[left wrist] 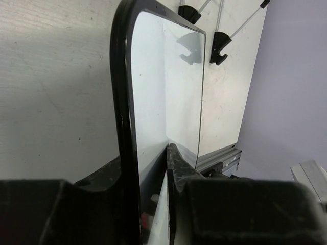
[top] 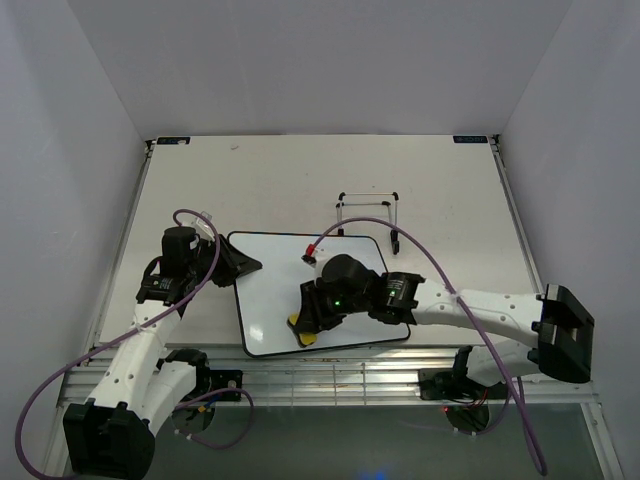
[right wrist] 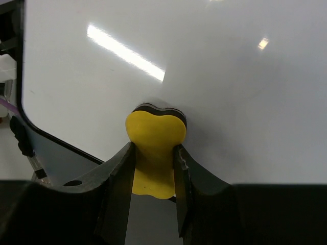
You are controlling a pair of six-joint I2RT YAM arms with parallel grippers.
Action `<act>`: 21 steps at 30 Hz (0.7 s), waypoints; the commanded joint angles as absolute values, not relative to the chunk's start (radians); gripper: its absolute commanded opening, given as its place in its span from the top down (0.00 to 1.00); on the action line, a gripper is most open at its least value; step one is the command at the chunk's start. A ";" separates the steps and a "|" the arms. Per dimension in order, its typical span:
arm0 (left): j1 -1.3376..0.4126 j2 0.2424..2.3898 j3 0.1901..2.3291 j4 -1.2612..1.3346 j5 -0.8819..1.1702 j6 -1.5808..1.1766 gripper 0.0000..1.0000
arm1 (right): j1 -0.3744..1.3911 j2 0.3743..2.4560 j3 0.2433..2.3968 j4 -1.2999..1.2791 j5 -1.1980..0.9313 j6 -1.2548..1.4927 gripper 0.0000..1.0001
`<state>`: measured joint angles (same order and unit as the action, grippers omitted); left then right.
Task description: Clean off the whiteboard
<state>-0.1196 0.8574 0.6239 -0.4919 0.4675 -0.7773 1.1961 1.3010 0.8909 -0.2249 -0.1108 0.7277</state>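
The whiteboard [top: 272, 285] is held up above the table, glossy white in a thin black frame, with no writing showing. My left gripper [top: 238, 265] is shut on its left edge. In the left wrist view the black frame [left wrist: 120, 102] runs between my jaws, one above the board and one below [left wrist: 145, 159]. My right gripper [top: 306, 322] is shut on the yellow eraser [top: 304, 333] and presses it on the board's near part. In the right wrist view the eraser [right wrist: 153, 135] sits between my fingers [right wrist: 153, 155], its dark felt against the white surface [right wrist: 214, 66].
The wire easel stand [top: 368, 212] stands on the table behind the board's far right corner; its black feet [left wrist: 219, 46] show in the left wrist view. A slatted metal rail [top: 330, 380] runs along the table's near edge. Grey walls close in both sides.
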 commanded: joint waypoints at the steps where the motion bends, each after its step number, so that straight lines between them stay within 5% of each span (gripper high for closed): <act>1: -0.112 0.861 0.626 -0.471 0.100 -0.551 1.00 | 1.270 1.394 0.987 -0.245 -0.087 0.758 0.80; 7: -0.112 0.857 0.624 -0.469 0.101 -0.551 1.00 | 1.275 1.401 0.993 -0.365 0.015 0.747 0.80; 15: -0.112 0.856 0.626 -0.466 0.113 -0.549 1.00 | 1.198 1.093 0.585 -0.419 0.112 0.865 0.80; 21: -0.112 0.851 0.624 -0.465 0.117 -0.549 1.00 | 0.974 0.904 0.379 -0.437 0.068 0.807 0.81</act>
